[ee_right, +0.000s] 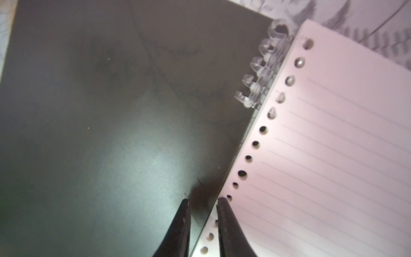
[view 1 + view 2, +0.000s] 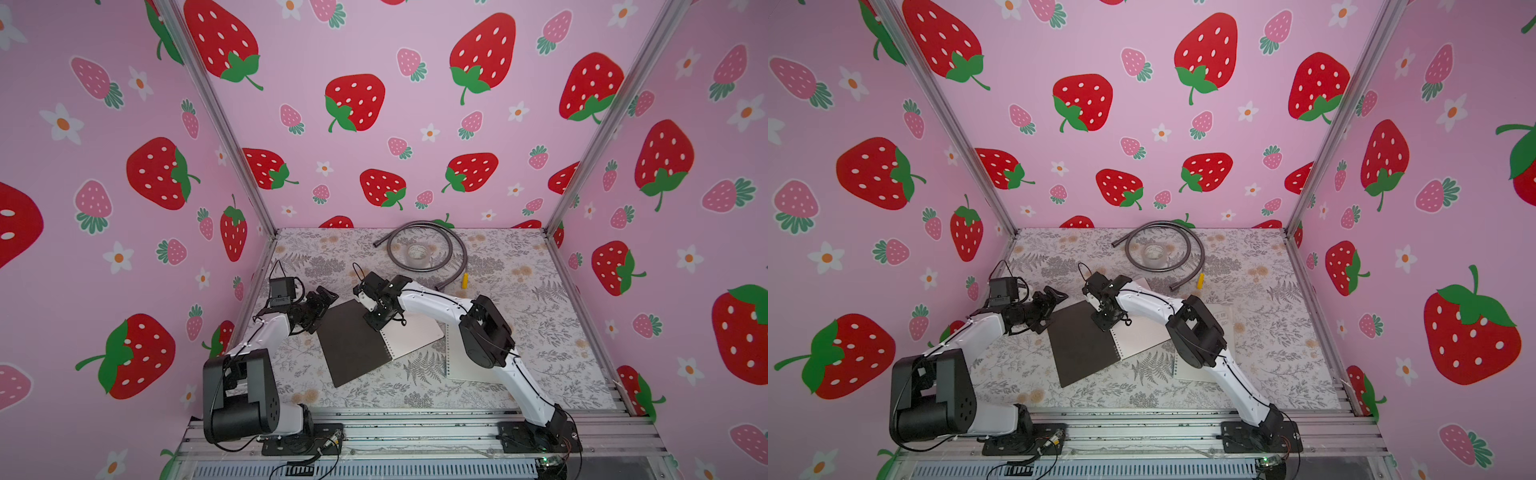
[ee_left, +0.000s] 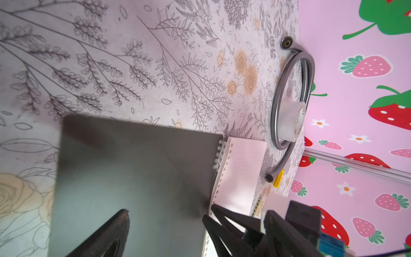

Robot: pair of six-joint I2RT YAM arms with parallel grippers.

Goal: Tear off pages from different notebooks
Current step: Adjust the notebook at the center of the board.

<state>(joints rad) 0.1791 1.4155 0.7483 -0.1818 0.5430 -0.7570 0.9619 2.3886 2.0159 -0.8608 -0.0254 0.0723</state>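
**Top views.** The desk (image 2: 552, 332) carries a grey floral-print covering. Pink strawberry-print walls (image 2: 374, 137) enclose it on three sides, with metal posts at the back corners. The dark notebook (image 2: 353, 345) lies open mid-desk with its cover folded flat and its page (image 2: 419, 332) exposed. The second notebook (image 2: 457, 365) lies just beside it, partly under the right arm. The left tool (image 2: 326, 296) hangs at the cover's far corner, jaws spread wide and empty.

**Left wrist.** One of its fingers (image 3: 111, 233) shows above the dark cover. At the back wall a coiled grey hose (image 3: 275, 104) rings a tape roll (image 3: 289, 121), and a yellow piece (image 3: 278, 178) lies near the hose end.

**Right wrist.** The right tool (image 1: 204, 201) is down at the page's punched edge. Its jaws stand a narrow gap apart, with nothing seen clamped between them.
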